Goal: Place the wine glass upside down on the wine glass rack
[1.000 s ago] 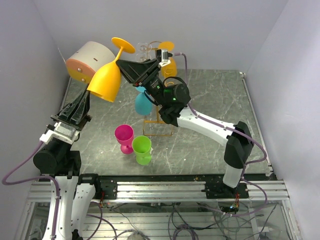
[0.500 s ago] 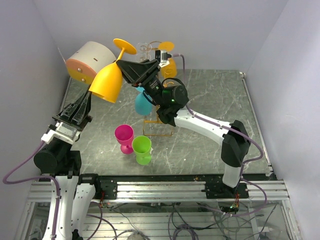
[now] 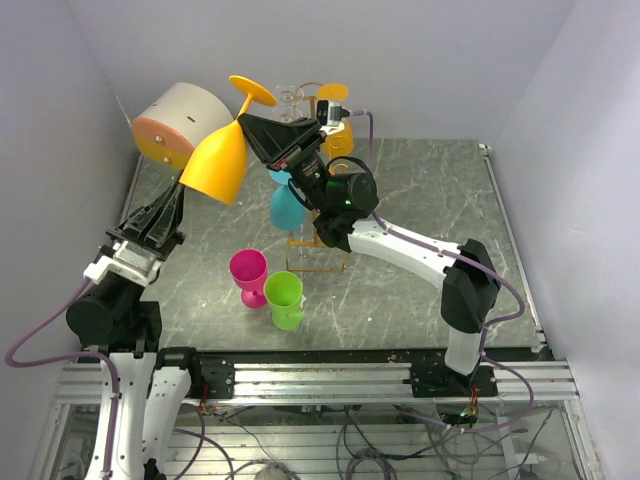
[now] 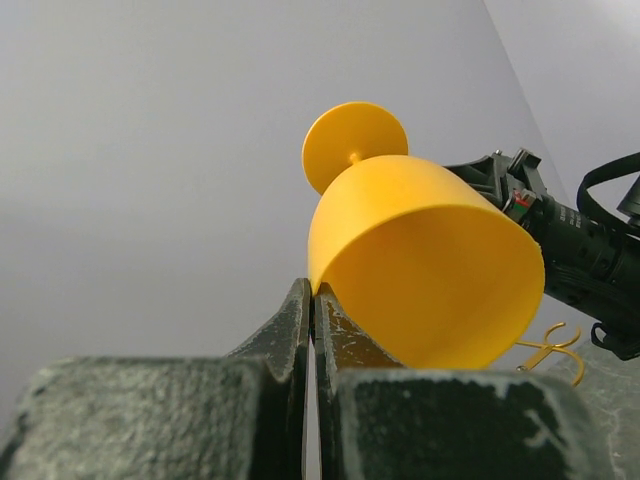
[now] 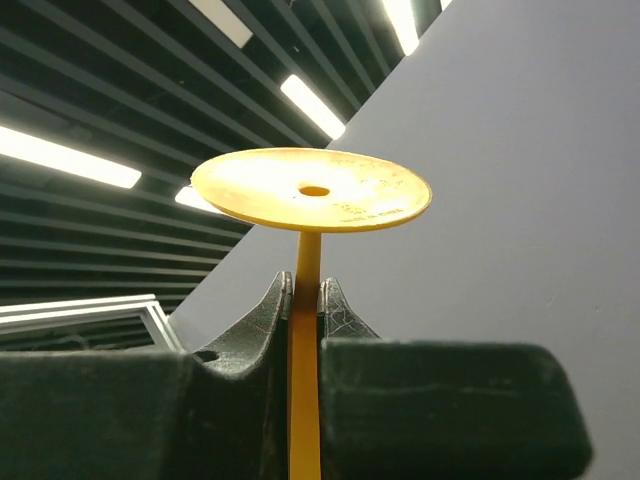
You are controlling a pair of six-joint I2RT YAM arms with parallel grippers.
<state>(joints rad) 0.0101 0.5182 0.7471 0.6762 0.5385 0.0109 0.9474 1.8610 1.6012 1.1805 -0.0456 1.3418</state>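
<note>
The yellow wine glass (image 3: 217,160) hangs upside down in the air at the back left, foot (image 3: 252,90) uppermost. My left gripper (image 3: 183,190) is shut on the bowl's rim (image 4: 318,285), reaching up from below. My right gripper (image 3: 244,119) is shut on the thin stem (image 5: 305,270) close to the bowl (image 5: 312,190). The wine glass rack (image 3: 318,268) is an orange-gold wire stand behind my right arm, which hides most of it. A blue glass (image 3: 285,207) and an orange glass (image 3: 338,135) hang on the rack.
A cream drum with an orange face (image 3: 175,120) stands at the back left, close to the held glass. A pink glass (image 3: 248,272) and a green glass (image 3: 284,298) stand on the table in front of the rack. A clear glass (image 3: 288,97) shows near the rack's top.
My right gripper has closed onto the yellow glass's stem. The glass has barely moved, with the left gripper still on the rim.
</note>
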